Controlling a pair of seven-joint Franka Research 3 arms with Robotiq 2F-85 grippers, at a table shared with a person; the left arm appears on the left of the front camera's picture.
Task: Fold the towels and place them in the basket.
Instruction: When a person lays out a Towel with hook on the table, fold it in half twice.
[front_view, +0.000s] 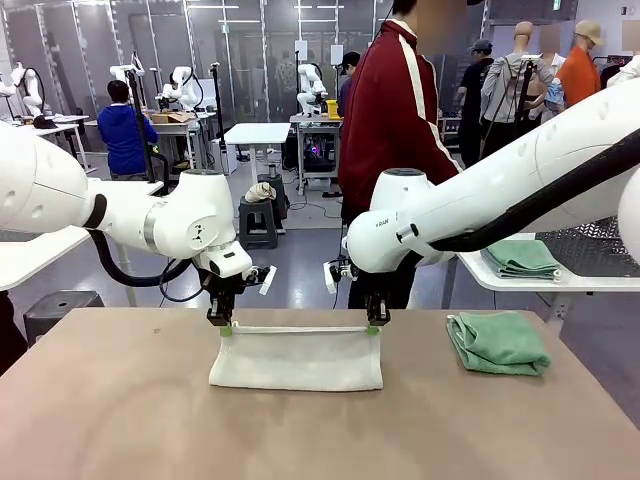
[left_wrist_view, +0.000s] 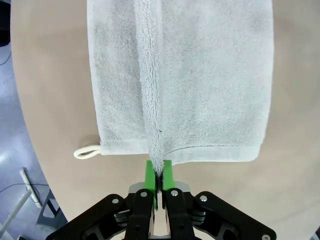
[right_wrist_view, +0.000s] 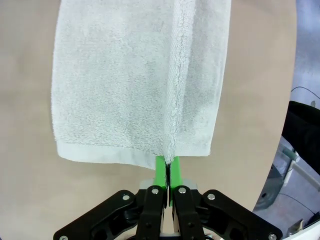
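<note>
– Tan surface in a busy lab, with a person in a dark red jacket at the far side. Where is the towel?
– The cream-white towel hangs between the arms. The left end effector is clenched on one end of its raised long edge and the right end effector on the other. That edge runs taut and level between them, and the lower part rests on the surface.
– Are the grips sound?
– Shallow, I'd judge. In the left wrist view the green pads nip only a thin ridge of terry at the short hem, near the corner loop. The right wrist view shows the same thin pinch. So no jerks.
– How should the fold go?
– Lower both ends together at one height and one pace, so the raised edge comes down square where it is, at the towel's back. If one arm leads, the fold skews. Lower it right to the cloth before releasing, because terry dropped from height slumps askew.
– And the rest?
– The sea-green towel lies folded on the surface to the right, well apart. A dark mesh thing on the white side table beyond may be the basket, but I can't tell.
</note>
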